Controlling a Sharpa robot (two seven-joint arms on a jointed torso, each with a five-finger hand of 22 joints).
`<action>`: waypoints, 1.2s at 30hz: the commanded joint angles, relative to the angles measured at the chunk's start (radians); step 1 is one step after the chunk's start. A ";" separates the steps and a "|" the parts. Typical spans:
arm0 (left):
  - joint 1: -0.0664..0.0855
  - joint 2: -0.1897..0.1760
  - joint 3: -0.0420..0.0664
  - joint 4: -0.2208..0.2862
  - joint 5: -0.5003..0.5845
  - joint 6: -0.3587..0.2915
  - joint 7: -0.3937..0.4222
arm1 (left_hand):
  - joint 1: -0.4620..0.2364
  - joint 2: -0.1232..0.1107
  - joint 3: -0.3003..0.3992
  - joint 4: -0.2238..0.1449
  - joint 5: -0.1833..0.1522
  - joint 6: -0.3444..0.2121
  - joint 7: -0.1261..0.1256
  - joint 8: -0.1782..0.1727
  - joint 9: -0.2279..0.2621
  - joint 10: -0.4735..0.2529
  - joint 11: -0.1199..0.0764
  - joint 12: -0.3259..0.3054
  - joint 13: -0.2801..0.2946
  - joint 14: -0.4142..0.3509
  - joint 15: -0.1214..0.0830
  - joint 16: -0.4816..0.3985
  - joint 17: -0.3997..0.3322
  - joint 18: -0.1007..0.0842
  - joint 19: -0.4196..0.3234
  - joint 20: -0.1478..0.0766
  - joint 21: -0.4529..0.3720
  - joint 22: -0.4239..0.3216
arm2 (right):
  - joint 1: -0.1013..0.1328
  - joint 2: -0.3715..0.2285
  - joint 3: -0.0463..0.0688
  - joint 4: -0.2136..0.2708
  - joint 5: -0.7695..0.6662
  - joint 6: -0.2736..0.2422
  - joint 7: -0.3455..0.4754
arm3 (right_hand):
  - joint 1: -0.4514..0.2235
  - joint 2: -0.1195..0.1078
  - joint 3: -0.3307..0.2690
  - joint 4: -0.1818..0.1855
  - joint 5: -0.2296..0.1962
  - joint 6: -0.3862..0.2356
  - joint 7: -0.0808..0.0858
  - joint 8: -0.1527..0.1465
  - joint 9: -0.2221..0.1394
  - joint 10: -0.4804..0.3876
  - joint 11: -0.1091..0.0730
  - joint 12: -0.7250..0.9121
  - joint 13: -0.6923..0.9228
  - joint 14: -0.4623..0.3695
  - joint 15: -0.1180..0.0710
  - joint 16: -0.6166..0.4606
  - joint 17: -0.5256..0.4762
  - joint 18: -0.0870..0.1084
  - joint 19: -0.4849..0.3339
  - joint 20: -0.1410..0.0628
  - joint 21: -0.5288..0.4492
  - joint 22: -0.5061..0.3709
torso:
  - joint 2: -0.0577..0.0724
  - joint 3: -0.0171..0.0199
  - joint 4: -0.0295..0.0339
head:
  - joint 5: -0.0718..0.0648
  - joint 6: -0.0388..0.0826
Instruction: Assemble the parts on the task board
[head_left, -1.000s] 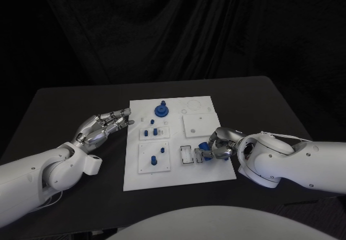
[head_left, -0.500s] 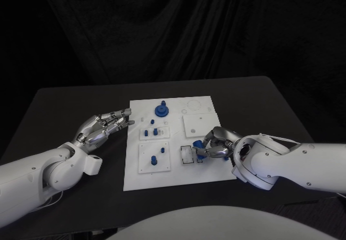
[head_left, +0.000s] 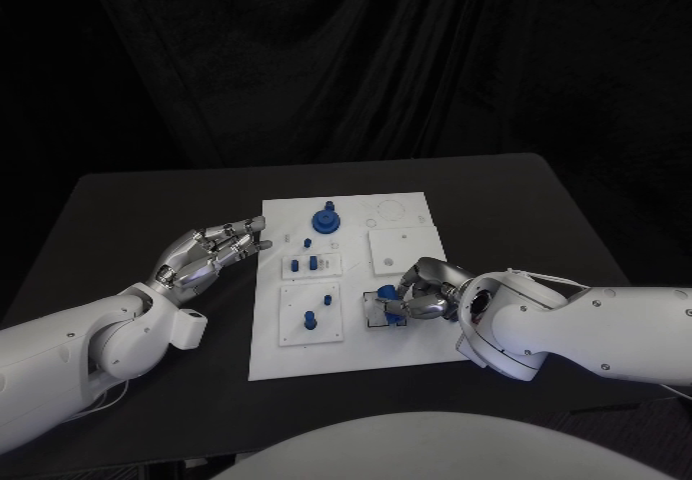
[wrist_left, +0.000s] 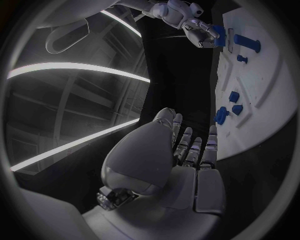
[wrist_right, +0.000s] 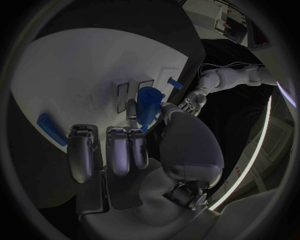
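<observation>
The left hand (head_left: 211, 254) is held above the black surface (head_left: 130, 210) just beside the board's (head_left: 404, 345) left edge, fingers stretched out side by side toward the board and holding nothing; the left wrist view shows the fingers (wrist_left: 194, 147) held out straight, their tips at the board's rim.

On the board, a large round blue part (head_left: 325, 219) stands near the far edge. Nearer in, on a raised square plate, sit a few small blue parts (head_left: 300, 265), and on the next plate toward the robot two blue pegs stand upright.

To the right of that, the right hand (head_left: 418, 297) is down over the pair of narrow slots (wrist_right: 130, 96) in the board. It pinches a blue block (wrist_right: 149, 106) between thumb and one finger, with the block at the slots; the other fingers are bent beside it. Whether the block is seated in a slot cannot be told.
</observation>
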 joint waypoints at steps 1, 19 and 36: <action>-0.002 0.003 0.001 0.002 0.005 0.009 0.010 | 0.012 0.001 0.006 0.002 0.004 -0.002 0.006 -0.005 -0.001 -0.003 0.007 0.003 0.001 0.000 0.007 -0.003 0.000 0.018 0.003 0.007 0.005 0.001 | 0.000 0.005 0.000 -0.004 -0.001 0.024 -0.018 | -0.009 0.005 -0.012 0.005 -0.022 -0.005 0.002 -0.005 0.001 0.104 0.010 0.003 0.263 0.102 0.005 -0.005 0.235 0.007 0.078 0.005 -0.004 0.244 | 0.001 -0.0002 -0.0010 | 0.002 0.000; -0.003 0.006 0.001 -0.004 0.005 0.013 0.008 | 0.013 -0.001 0.008 0.001 0.004 -0.003 0.007 -0.005 -0.001 -0.004 0.006 0.003 0.001 -0.001 0.007 -0.003 0.000 0.018 0.002 0.007 0.005 -0.002 | 0.000 0.022 0.000 -0.022 -0.029 0.030 -0.018 | -0.199 0.050 -0.193 0.009 -0.316 -0.013 0.007 -0.022 0.015 0.104 0.016 0.003 0.263 0.099 0.010 -0.011 0.223 0.010 0.073 0.011 -0.016 0.240 | 0.000 -0.0003 -0.0005 | 0.012 0.000; -0.013 0.001 0.001 -0.004 0.005 0.015 0.009 | 0.014 -0.001 0.008 0.001 0.004 -0.003 0.007 -0.006 -0.001 -0.005 0.007 0.002 0.001 -0.002 0.007 -0.003 0.000 0.018 0.002 0.007 0.004 -0.002 | 0.003 -0.019 0.000 0.010 -0.061 -0.045 0.061 | -0.111 0.083 -0.246 0.005 -0.257 -0.012 0.006 -0.023 0.026 0.104 0.015 0.003 0.263 0.101 0.010 -0.006 0.230 0.008 0.076 0.011 -0.010 0.242 | -0.001 0.0009 -0.0037 | 0.024 0.000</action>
